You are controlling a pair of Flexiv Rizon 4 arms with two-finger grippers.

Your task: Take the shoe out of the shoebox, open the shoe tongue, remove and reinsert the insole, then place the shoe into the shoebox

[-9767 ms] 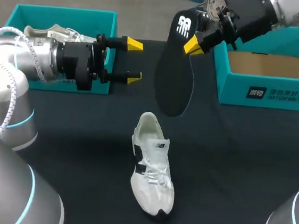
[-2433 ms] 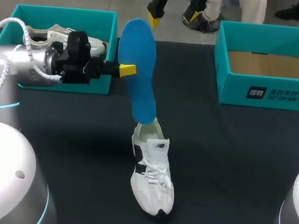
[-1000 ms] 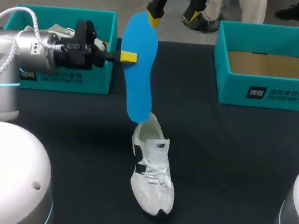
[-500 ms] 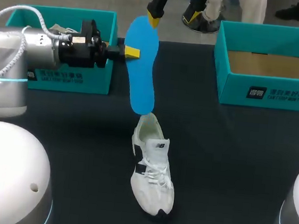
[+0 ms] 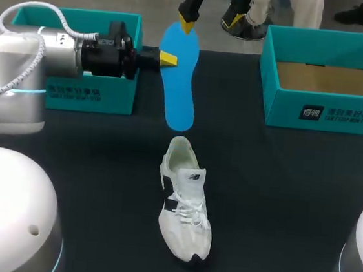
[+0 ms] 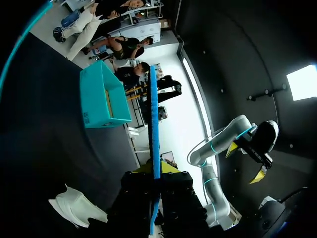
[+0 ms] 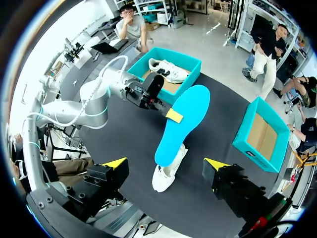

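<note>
Insole (image 5: 179, 84), blue, pinched at one edge in your closed left end effector (image 5: 165, 59), hung over shoe (image 5: 185, 208); you needed its lower end centred on the opening before lowering.

Head view: set high behind the robot, looking down and forward across the black table (image 5: 280, 185), moderately far. Left wrist view: low and close, rolled sideways, sighting along the left pincer (image 6: 154, 168) and edge-on up the blue insole (image 6: 154, 114). Right wrist view: raised well above the table, facing down past the right pincer (image 7: 166, 164). Shared by all three: insole, white shoe (image 5: 183, 208), and the teal box (image 5: 327, 112) in the head view's upper right.
</note>
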